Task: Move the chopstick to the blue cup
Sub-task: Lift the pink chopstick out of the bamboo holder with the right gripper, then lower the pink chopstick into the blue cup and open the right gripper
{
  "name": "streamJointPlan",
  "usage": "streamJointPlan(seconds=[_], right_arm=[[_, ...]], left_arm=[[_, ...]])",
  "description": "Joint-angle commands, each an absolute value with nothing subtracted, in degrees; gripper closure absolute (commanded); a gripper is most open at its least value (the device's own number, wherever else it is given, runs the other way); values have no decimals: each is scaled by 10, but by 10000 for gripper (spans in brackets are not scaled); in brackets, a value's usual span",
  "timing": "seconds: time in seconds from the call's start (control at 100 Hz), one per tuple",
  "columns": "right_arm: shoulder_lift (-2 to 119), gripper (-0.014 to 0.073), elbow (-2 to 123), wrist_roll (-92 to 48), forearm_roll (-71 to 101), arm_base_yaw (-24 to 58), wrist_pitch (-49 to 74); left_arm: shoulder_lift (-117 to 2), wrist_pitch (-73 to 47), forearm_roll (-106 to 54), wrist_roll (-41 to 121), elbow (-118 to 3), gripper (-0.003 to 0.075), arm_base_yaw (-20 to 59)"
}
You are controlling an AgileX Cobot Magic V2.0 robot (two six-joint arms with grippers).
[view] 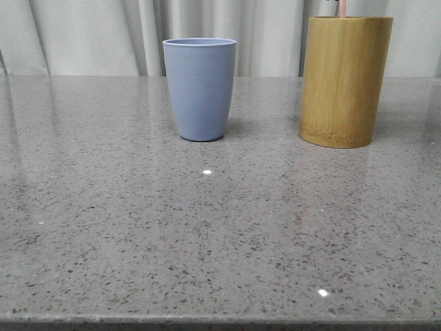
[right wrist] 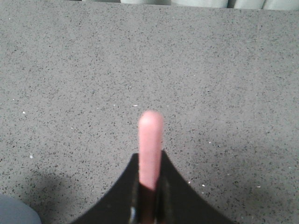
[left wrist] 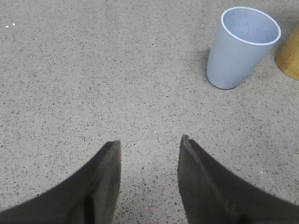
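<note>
The blue cup (view: 200,89) stands upright at the middle back of the table, and its inside looks empty in the left wrist view (left wrist: 243,46). My right gripper (right wrist: 150,156) is shut on the pale pink chopstick (right wrist: 150,140), whose rounded end sticks out past the fingertips above bare table. A short pink piece of the chopstick (view: 342,7) shows at the top edge of the front view, just over the tan bamboo cylinder's rim. A sliver of the blue cup (right wrist: 14,212) sits at the corner of the right wrist view. My left gripper (left wrist: 149,144) hangs open over bare table, well short of the cup.
The taller tan bamboo cylinder (view: 344,81) stands to the right of the blue cup, a hand's width apart; its edge shows beside the cup (left wrist: 290,51). Grey speckled stone table (view: 207,241) runs wide in front. Pale curtains (view: 89,34) hang behind.
</note>
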State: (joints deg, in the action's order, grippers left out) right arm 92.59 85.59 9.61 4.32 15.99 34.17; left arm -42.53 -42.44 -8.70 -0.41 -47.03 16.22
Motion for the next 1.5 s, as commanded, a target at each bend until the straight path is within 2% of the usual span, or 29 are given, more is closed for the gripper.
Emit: streamJointPlan(seconds=[0.0,0.28,0.55,0.89,1.17,1.49], right_arm=[[901,620,877,90,45,160,305],[893,634,885,90,45,160,307],[839,634,950,80,45,161,309],[820,634,1025,64,52,224,301],[873,630,1025,64,74,299,251],[941,631,1025,64,86,305,214]], left_arm=[[-423,-382,-92,-9,-485,425,161],[-423,-387,-92,-9,-485,425,161],[-423,-387,-92,-9,-485,425,161],[-423,-387,-93,-9,-485,425,161],[-423,-387,-94,-9,-485,425,161],[-423,-379,-94,-9,-485,425,161]])
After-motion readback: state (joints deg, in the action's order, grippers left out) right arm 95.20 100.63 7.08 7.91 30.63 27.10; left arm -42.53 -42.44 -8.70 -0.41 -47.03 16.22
